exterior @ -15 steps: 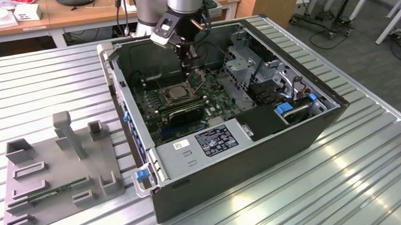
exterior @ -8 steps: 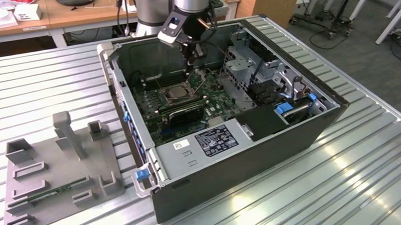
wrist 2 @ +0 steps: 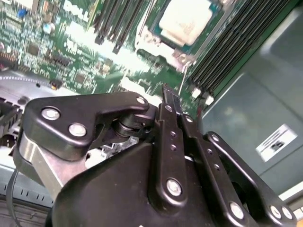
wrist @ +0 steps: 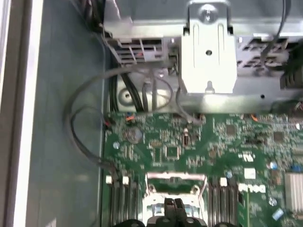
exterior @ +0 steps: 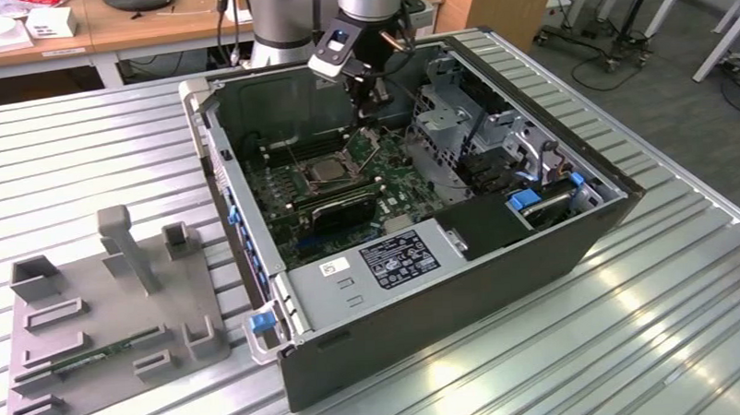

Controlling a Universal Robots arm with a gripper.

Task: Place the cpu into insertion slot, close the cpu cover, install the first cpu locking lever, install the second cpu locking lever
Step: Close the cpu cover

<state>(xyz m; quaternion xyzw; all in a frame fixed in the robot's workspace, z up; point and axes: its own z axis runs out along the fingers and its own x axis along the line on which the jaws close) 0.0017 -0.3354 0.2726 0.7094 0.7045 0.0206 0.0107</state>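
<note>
Cpu (wrist 2: 187,21): found seated flat, silver top up, in the socket (exterior: 307,178) on the green board (wrist 2: 57,45). The socket lay toward the middle of the board, inside the open computer case (exterior: 472,287).

Cover (wrist 2: 176,56): in the second wrist view the silvery frame appeared to stand raised open beside the cpu, leaving the metal top uncovered. It was not locked.

Gripper (wrist 2: 169,94): positioned above the board just beside the socket, clear of the cpu and touching neither it nor the cover. In both wrist views the two black fingers were pressed together with nothing between them.

Surroundings: long black memory slots (wrist 2: 227,42) ran along both sides of the socket. Grey cables (wrist: 80,127) looped along the case wall below a bright metal bracket (wrist: 208,52). The case rested on a ribbed metal table (exterior: 597,356). A grey tray (exterior: 91,337) with upright holders sat on the table at the exterior view's left, well apart from the case.
</note>
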